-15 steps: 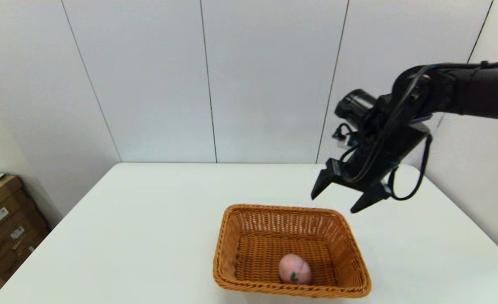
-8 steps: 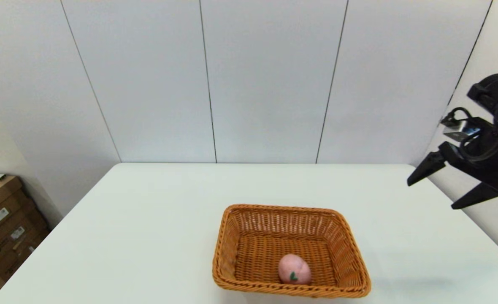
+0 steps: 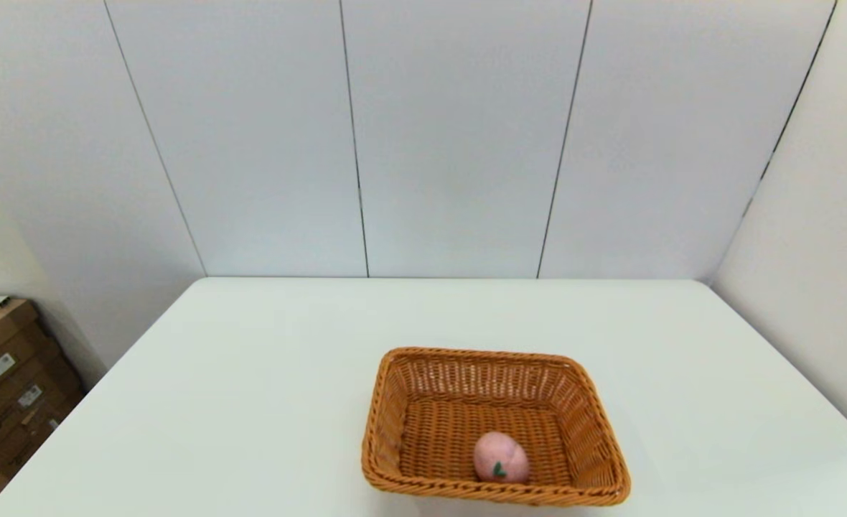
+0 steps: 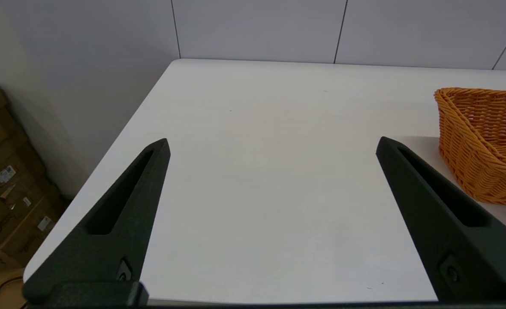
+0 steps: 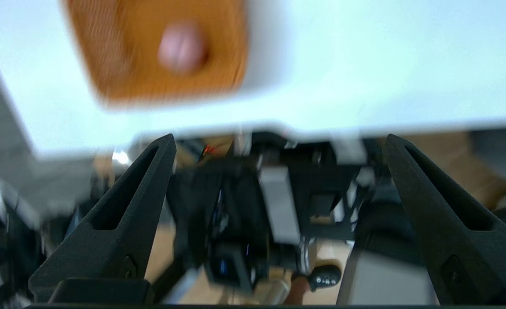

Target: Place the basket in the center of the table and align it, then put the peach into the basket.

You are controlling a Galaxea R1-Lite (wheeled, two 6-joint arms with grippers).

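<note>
One basket (image 3: 495,427), orange-brown woven wicker, rectangular with sloping sides and a braided rim, stands on the white bench (image 3: 251,388) toward its near edge, roughly midway across, long sides running left to right. One peach (image 3: 501,457), pink with a crease and a small green leaf mark, lies inside the basket on its floor, close to the near wall and near the middle of that wall. It is free of any grip.

Left end effector (image 4: 272,143): fingers spread wide apart, holding nothing, hanging over the bench's left part near the front edge; the basket's corner (image 4: 480,137) shows just beyond one finger, not touching it.

Right end effector (image 5: 278,141): fingers likewise wide apart and empty, raised off to the side of the bench, looking down past its edge; basket (image 5: 154,47) and peach (image 5: 181,46) appear blurred far below it. In the head view only a small dark tip shows at the right border.

Cardboard boxes (image 3: 7,388) stand stacked on the floor left of the bench.
</note>
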